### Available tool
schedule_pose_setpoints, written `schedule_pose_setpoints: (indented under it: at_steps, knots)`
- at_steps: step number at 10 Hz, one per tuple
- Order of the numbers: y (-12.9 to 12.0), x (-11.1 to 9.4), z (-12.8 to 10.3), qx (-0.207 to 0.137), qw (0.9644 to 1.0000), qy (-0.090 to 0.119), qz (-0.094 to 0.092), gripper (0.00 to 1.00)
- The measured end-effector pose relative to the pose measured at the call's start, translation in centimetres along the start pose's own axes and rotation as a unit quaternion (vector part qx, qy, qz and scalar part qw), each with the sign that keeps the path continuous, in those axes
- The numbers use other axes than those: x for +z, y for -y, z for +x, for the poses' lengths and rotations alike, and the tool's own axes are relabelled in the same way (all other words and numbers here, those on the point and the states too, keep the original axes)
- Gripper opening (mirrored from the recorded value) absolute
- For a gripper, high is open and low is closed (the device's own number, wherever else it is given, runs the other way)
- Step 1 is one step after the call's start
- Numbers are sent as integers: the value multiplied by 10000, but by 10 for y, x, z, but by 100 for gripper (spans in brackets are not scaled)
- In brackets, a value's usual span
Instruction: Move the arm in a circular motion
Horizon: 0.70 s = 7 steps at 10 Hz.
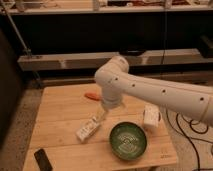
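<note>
Nearest the viewer, low and off to the hand's left, a dark flat phone-like slab (pixel 43 159) lies at the front corner of the wooden bench (pixel 60 105). Also on the near side, below and to the right of the hand, sits a green bowl (pixel 128 141) with a pale ringed pattern inside. Just beside the hand, toward the viewer and a little left, a small white bottle (pixel 88 129) lies on its side, its neck pointing up at the hand. To the right of the hand, beyond the bowl, stands a white boxy container (pixel 151 118).

The hand (pixel 102 116) hangs raised over the bench's middle; whether it touches the bottle's neck cannot be told, and its state cannot be told either. The arm (pixel 150 91) reaches in from the right edge as a thick glossy white tube with small dark dots, bends at a rounded elbow above the hand and drops down to it.

The arm is rigid and heavy-looking, and it is not something to be grasped; the circle would come from its own joints, so the judgement is that the raised tip must sweep clear of the bottle and bowl.

Just behind the hand lies a small orange-red item (pixel 91 96), perhaps a carrot. Farther back runs a long pale shelf (pixel 65 61), with darkness above.
</note>
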Motion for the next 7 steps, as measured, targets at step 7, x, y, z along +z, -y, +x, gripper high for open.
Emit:
schedule_pose_setpoints:
  at_steps: [7]
  knots:
    - [140, -10, 95, -2047, 9756, 33, 790, 80]
